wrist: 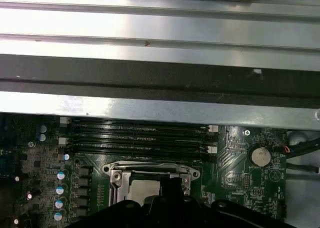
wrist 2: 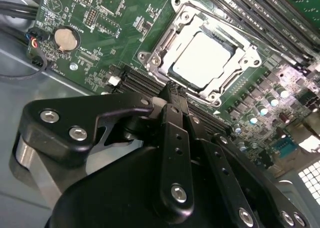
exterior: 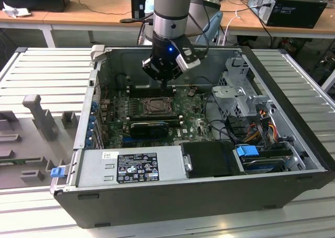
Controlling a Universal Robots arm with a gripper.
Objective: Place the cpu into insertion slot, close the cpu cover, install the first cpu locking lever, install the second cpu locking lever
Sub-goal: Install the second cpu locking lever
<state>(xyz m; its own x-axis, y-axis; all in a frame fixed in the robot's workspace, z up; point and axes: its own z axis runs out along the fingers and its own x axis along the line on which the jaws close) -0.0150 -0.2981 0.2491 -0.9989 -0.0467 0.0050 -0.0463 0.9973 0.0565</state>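
1 cpu (wrist 2: 204,59) flat in insertion slot (wrist 2: 165,42), face up.

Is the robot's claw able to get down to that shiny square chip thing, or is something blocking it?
Probably yes. The claw hangs just above the socket's edge, and the cpu lies in the insertion slot with its face showing through the cpu cover. Nothing sits between them; the case is open on top.
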